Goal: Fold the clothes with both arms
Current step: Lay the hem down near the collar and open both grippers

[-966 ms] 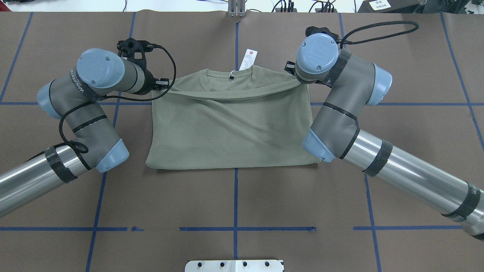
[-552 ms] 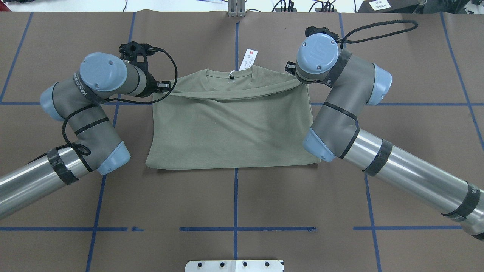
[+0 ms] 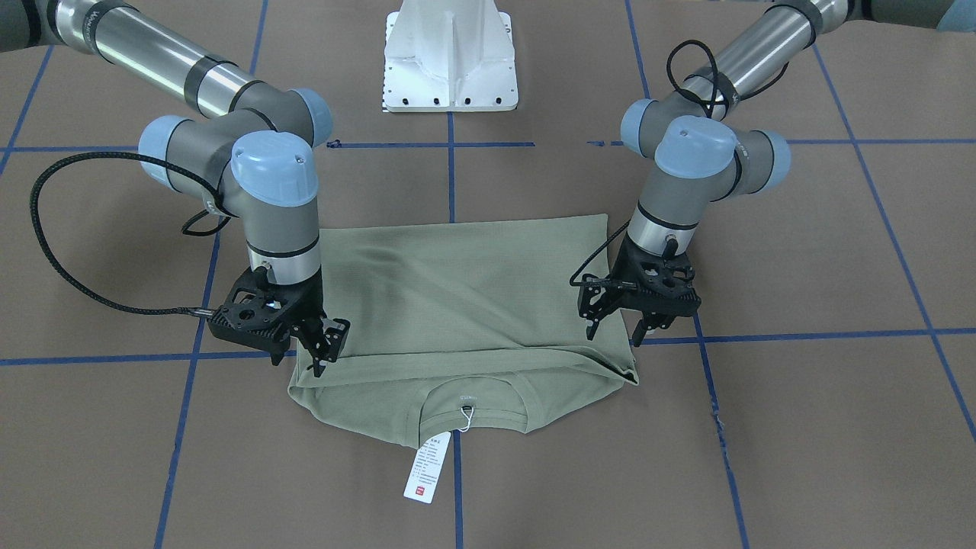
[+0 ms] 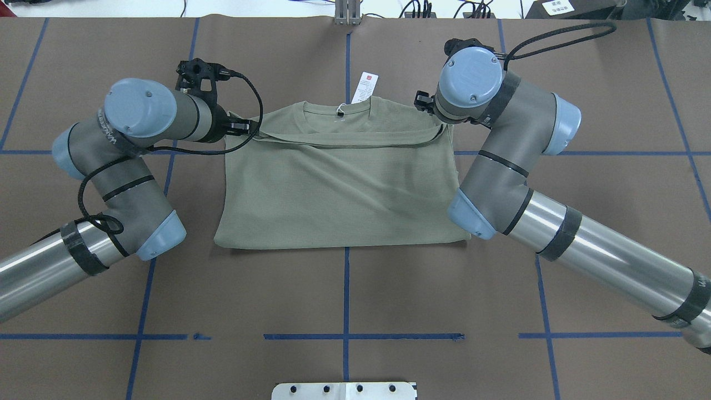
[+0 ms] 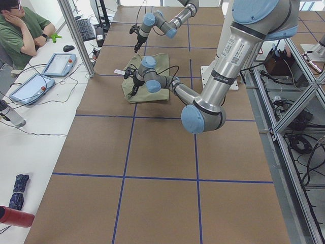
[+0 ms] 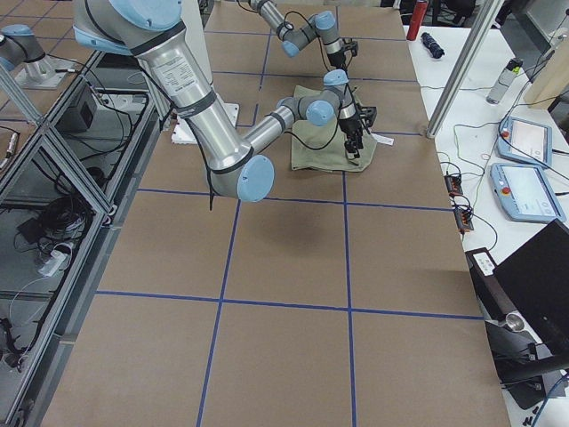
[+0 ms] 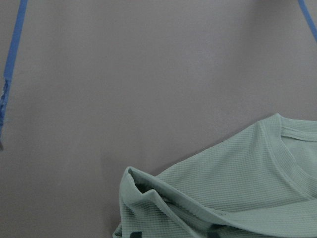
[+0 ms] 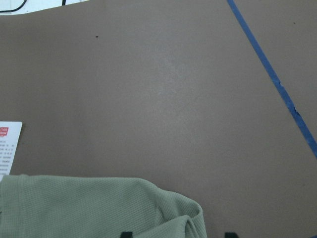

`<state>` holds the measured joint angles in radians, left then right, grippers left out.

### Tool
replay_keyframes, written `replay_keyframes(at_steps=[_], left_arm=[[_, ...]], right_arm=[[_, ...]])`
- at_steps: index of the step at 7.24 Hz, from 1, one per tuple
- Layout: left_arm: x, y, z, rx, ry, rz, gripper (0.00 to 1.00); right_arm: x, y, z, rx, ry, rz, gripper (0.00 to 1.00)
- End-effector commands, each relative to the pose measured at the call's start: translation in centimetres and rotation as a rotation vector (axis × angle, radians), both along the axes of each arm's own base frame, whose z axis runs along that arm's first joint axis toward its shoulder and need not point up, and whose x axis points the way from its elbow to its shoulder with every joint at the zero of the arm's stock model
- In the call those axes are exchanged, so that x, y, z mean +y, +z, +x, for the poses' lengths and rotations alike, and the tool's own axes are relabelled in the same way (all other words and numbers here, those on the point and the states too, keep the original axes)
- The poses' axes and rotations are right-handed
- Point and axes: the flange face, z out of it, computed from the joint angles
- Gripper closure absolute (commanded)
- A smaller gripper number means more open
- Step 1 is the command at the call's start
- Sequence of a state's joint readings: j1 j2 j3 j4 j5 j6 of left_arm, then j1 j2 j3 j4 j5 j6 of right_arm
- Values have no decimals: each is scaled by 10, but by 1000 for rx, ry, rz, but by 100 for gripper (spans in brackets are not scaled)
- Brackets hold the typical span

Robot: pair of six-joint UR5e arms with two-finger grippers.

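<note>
shirt [image 4: 339, 194] on table [image 4: 344, 294], hang tag [image 4: 366, 87] beyond its collar [image 4: 336, 115]

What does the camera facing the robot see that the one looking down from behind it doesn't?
Only the front-facing view shows the upright part of the white pedestal, and the fingers of the left gripper and right gripper pointing down at the shirt's folded edge. Only the overhead view shows the black cables past the far edge of the table. Both show the green shirt, its hang tag, the left arm, the right arm and the blue tape lines.
</note>
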<state>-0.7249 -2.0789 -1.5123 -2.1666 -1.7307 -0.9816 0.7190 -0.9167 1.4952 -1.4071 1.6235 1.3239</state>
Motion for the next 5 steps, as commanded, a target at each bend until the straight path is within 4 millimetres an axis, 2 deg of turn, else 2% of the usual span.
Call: replay_keyframes(at_steps=[1,2,3,4,5], left_arm=[[54,6,-33,74,57,41,0],[101,29,-36,169,59,-7,0],[124,43,-33,231,48,-43,1],[148,63,-29,269,31,-78,14],[168,78,-27,317,20,-124,19]], right_arm=[[24,-9,27,-32,-35,45,0],[27,-12,27,-37,-36,47,0],[28,-12,25,-39,-37,47,0],[28,-12,25,-41,-36,47,0],[29,-13,24,-43,-36,47,0]])
